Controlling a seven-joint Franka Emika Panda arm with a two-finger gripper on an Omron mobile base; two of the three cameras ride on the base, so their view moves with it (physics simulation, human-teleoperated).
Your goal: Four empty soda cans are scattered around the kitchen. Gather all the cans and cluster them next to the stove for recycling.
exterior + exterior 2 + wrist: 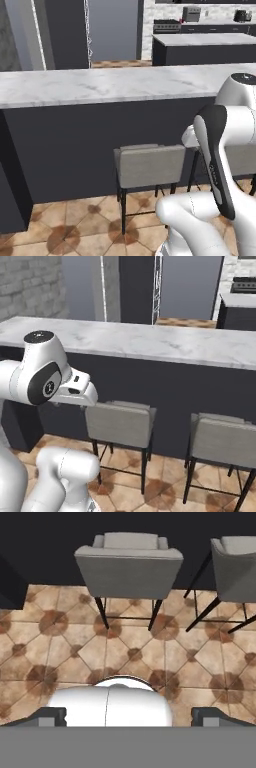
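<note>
Gripper (128, 716) wide open, empty, above tile floor (60, 647); grey stool (128, 564) ahead, against dark counter (100, 87).

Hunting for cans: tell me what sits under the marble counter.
Under the marble counter, two grey bar stools stand on brown tile floor against its dark panel. No can there; the floor beneath the stools shows between their legs.

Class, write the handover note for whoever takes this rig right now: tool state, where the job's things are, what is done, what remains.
Tool: open, holding nothing, pointing down at the tile floor.
Stove: far across the kitchen, beyond the island; a small red item, possibly a can, shows beside it, too small to tell.
Robot faces the marble bar counter with grey stools below.
Done: nothing confirmable.
Left: find the soda cans and cluster them by the stove.
</note>
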